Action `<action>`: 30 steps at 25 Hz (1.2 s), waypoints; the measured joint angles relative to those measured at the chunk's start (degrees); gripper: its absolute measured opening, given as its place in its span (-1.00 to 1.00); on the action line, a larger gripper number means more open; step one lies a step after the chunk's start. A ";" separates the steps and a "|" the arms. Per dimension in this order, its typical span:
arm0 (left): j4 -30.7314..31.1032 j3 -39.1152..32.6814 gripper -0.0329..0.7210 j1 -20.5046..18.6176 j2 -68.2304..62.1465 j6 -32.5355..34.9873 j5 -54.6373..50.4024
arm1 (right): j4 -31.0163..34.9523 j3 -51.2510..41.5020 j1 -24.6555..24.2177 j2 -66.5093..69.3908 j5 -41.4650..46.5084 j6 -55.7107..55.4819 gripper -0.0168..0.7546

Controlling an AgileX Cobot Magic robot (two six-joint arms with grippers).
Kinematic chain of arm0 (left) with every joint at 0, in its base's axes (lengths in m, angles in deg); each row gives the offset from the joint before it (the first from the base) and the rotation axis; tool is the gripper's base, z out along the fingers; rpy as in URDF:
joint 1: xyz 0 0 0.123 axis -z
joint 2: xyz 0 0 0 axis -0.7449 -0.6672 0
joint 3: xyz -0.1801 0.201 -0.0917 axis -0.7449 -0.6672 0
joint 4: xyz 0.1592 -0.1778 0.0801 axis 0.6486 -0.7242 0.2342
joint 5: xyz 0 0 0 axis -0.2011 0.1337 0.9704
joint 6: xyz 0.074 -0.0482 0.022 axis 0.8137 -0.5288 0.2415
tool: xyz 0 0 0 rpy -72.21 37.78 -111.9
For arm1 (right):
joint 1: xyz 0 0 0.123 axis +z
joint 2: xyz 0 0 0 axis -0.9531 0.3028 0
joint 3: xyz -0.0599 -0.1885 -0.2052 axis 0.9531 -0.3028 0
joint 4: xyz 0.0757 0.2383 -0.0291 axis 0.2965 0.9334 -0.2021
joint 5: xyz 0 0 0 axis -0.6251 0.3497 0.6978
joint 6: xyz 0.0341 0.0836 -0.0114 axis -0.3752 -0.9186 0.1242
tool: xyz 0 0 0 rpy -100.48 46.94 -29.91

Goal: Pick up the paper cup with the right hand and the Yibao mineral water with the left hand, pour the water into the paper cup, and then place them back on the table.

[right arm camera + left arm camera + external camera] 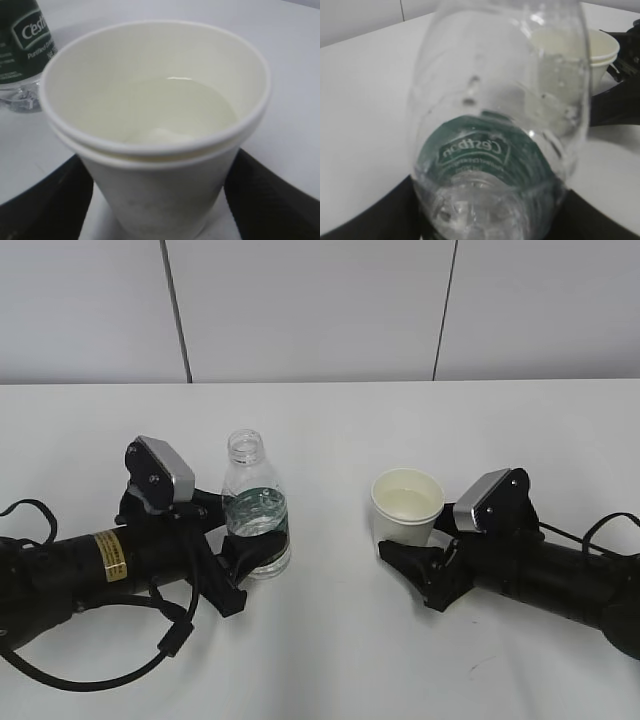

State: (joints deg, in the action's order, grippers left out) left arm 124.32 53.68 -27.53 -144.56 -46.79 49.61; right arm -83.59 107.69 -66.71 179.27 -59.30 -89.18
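The Yibao mineral water, a clear capless bottle with a green label, stands upright on the table. My left hand is shut on its lower half. In the left wrist view the bottle fills the frame, with dark fingers pressed against both sides. The paper cup stands on the table with the water inside it. My right hand straddles the cup, open. In the right wrist view its fingers stand a little off the cup wall, which shows two stacked rims.
Bottle and cup stand about a cup's width apart at mid-table. A pale panelled wall rises behind the table's far edge. Black cables loop beside the left arm. The cup shows behind the bottle in the left wrist view.
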 joint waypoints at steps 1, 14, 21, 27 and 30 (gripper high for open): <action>0.00 0.00 0.19 0.00 0.00 0.00 0.00 | 0.00 0.00 0.00 0.00 0.00 0.00 0.70; -0.26 -0.44 0.44 0.00 0.53 -0.18 -1.34 | 1.19 -3.97 0.00 0.00 -0.10 -0.39 0.70; -0.45 -4.70 0.44 -0.11 3.93 -0.24 -3.09 | 4.98 -9.25 0.00 -2.50 -0.20 -0.39 0.70; -2.21 -8.08 0.44 -0.73 6.76 -0.24 -6.48 | 10.06 -13.22 0.00 -3.43 -0.55 -0.47 0.70; -3.32 -8.88 0.44 -2.78 8.06 -0.24 -7.54 | 14.81 -13.51 -0.12 -3.43 -0.94 -0.47 0.69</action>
State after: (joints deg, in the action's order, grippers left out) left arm 121.01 44.80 -30.31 -136.50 -47.03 42.07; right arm -68.77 94.18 -66.83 175.84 -60.24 -89.66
